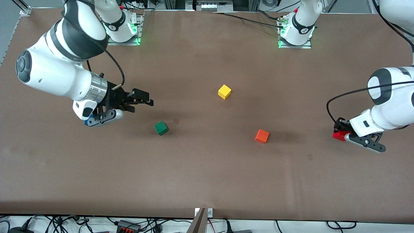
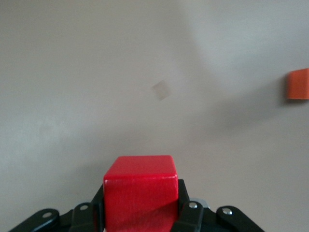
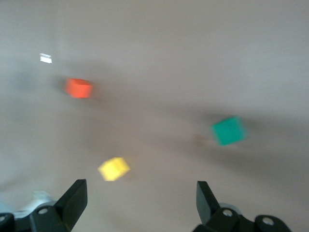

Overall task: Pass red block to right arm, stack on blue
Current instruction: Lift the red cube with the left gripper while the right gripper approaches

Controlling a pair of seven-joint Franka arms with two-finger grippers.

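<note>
The left gripper point(image 1: 339, 131), at the left arm's end of the brown table point(image 1: 207, 181), is clamped on the red block point(image 1: 338, 136), well above the table, apparently ready to carry it toward the handover. The right gripper point(image 1: 142, 102) hovers with fingers spread wide near the green cube point(image 1: 161, 127), presumably waiting to receive. The left wrist view shows the fingers point(image 2: 190, 217) pinching the block's sides. The blue cube is just visible beneath the right gripper's wrist.

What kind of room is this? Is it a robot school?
Probably a robot lab. Two white arms are bolted to a brown table, coloured cubes like the yellow cube are scattered around, and cables trail along the edge.
</note>
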